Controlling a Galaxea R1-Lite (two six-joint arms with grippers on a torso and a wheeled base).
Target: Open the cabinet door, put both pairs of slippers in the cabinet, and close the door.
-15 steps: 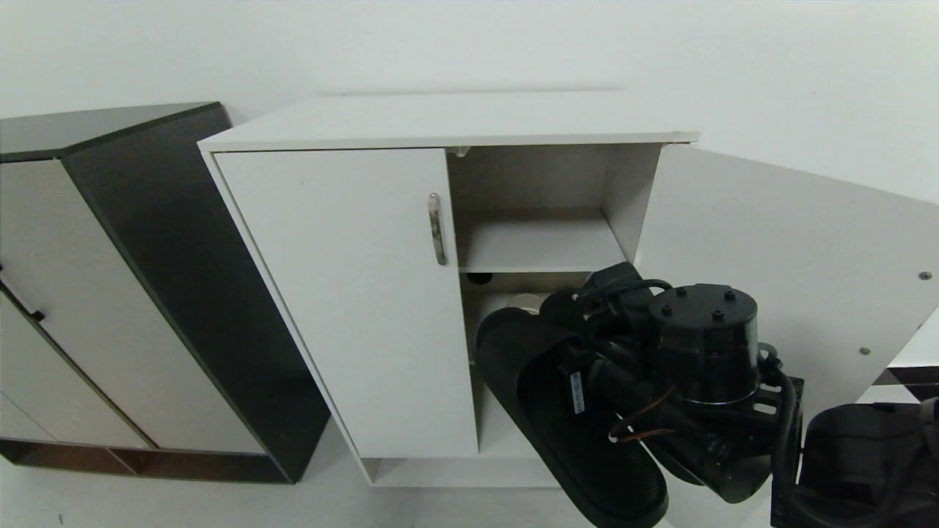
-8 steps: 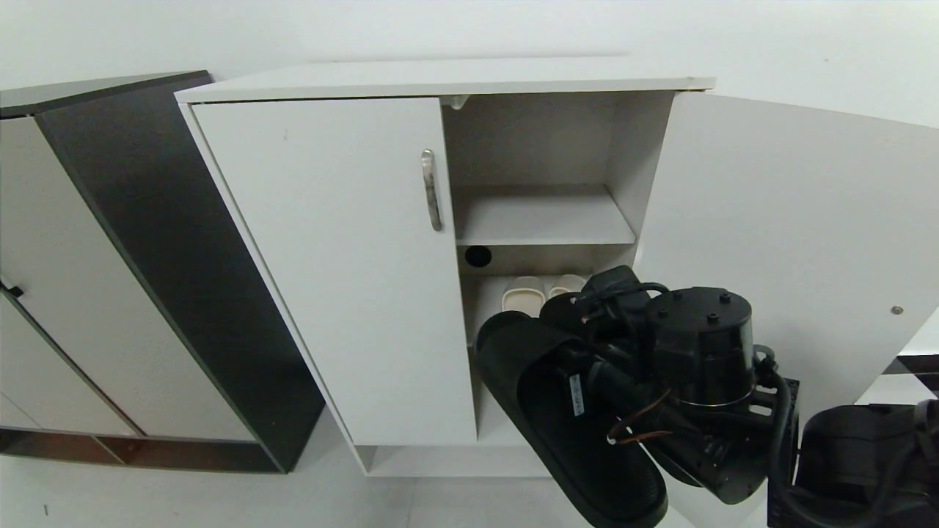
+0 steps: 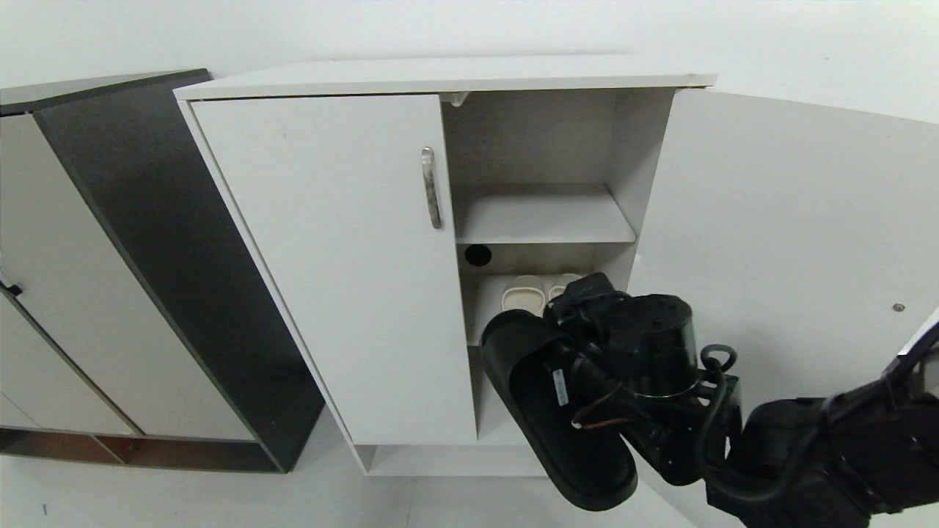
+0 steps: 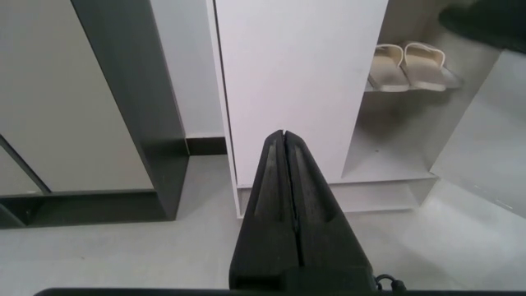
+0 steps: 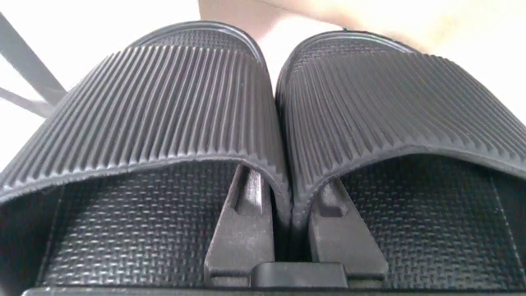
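Observation:
The white cabinet (image 3: 440,73) has its right door (image 3: 777,220) swung wide open and its left door (image 3: 330,257) shut. A beige pair of slippers (image 3: 524,297) (image 4: 408,66) lies on a lower shelf inside. My right gripper (image 3: 587,352) (image 5: 288,234) is shut on the black pair of slippers (image 3: 550,396) (image 5: 164,99). Its fingers sit under the two straps, pinching them together. The pair hangs tilted just in front of the open compartment. My left gripper (image 4: 283,136) is shut and holds nothing, well above the floor before the shut left door.
A second cabinet (image 3: 169,257) with a dark side panel stands close on the left. The upper shelf (image 3: 543,216) is bare, with a round hole (image 3: 477,255) in the back panel below it. Light grey floor (image 3: 220,499) lies before both cabinets.
The head camera shifted at first, bringing the beige slippers into sight. Since then my right arm has moved left and closer to the opening, carrying the black slippers.

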